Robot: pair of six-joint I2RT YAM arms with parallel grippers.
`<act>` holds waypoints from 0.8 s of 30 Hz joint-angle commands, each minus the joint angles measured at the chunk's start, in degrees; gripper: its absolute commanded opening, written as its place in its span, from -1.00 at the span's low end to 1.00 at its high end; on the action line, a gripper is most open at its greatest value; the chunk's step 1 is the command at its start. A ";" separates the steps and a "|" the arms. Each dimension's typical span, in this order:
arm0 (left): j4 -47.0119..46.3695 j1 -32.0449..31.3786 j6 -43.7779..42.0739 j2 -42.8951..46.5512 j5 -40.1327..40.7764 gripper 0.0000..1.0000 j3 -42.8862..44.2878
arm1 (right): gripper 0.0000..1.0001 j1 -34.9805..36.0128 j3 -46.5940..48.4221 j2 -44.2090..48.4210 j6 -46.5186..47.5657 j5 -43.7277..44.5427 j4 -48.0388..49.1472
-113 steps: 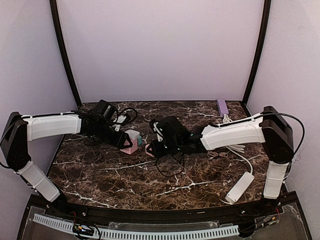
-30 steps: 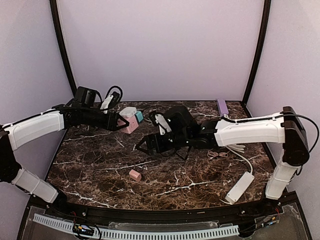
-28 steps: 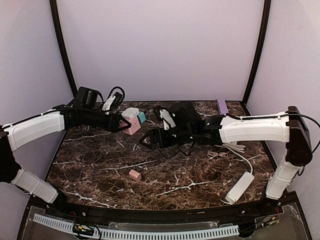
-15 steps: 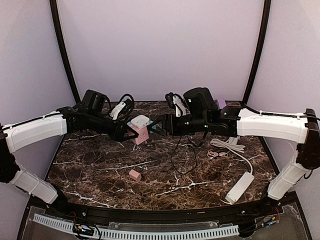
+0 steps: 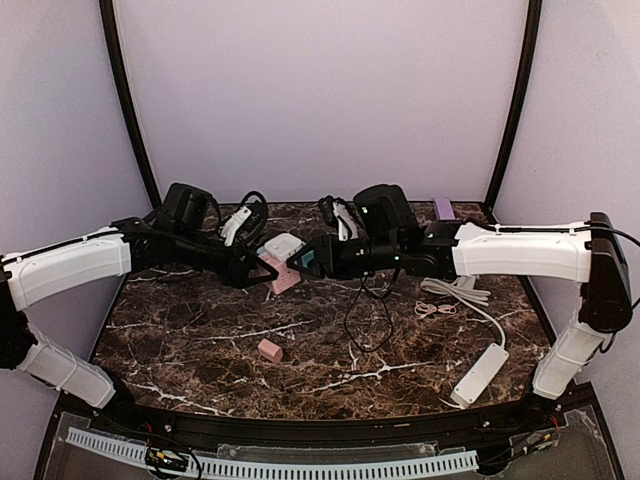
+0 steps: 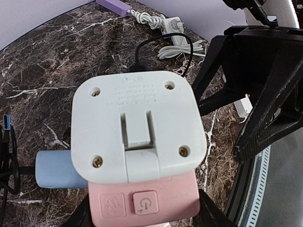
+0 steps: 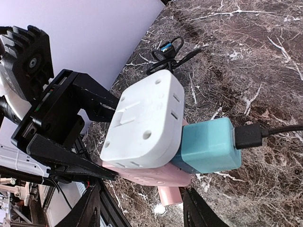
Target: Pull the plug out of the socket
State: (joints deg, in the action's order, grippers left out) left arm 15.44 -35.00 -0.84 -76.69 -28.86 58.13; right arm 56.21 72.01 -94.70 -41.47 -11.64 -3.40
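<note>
Grip status: left hand (image 5: 250, 268) clamped tight on pink sides of socket (image 6: 142, 156), raised off surface (image 5: 200, 340). Teal plug (image 7: 208, 146) seated in socket's right face, black cable (image 7: 279, 130) trailing. Right hand (image 5: 298, 264) just right of socket, partly open, nothing held. Probably light, rigid, slick plastic, stiff fit; best pinched on plug's flat sides, pulled straight.

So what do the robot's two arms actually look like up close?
The left arm and right arm match: smooth white shells on the long segments, black elbows and shoulders, black wrists ending in angular black jaws. A thin black cable runs along each. I see no lettering on them.
</note>
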 commanded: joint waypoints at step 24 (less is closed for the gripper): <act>-2.67 -3.14 -1.60 0.62 -2.26 -0.91 0.36 | -0.09 -0.91 2.43 -1.08 2.67 0.66 5.25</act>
State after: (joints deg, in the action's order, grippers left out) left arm 15.11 -37.80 -1.52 -76.71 -29.52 57.58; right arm 55.68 72.86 -95.04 -40.56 -10.52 -1.21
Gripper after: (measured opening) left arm 0.541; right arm 0.461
